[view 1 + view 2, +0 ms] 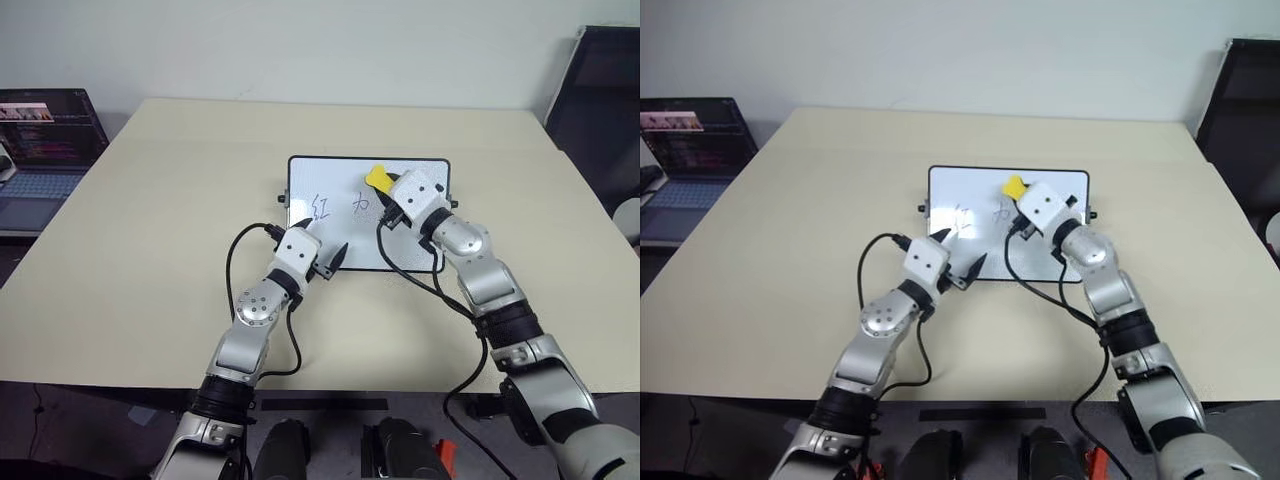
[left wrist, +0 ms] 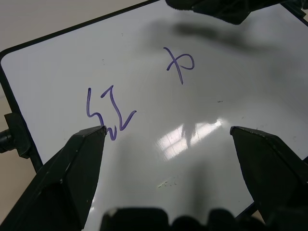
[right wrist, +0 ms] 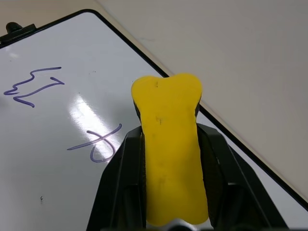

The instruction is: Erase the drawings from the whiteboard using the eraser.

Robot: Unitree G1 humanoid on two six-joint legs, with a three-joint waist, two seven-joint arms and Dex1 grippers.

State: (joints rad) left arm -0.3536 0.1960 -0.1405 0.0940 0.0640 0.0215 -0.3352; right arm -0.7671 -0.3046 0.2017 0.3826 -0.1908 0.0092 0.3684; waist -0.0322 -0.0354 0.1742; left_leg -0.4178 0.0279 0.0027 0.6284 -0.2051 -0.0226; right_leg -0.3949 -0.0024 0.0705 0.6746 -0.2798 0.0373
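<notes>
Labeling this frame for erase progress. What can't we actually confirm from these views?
- Third of the drawings: head views, the right gripper and its arm cover that part of the whiteboard; the wrist views show two marks.
- Whether the eraser touches the board: right wrist view, its underside is hidden.
- Eraser's black part: barely a sliver beside the yellow.
- Left gripper: open, holding nothing.

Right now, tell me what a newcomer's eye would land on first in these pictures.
The bright yellow bone-shaped foam eraser stands out, clamped in the right pincer over the far part of the glossy white black-framed whiteboard in the middle of the beige table. Next come the thin blue handwritten drawings on the board, unerased, with the left pincer open at the board's near edge. An open laptop sits at far left.
</notes>
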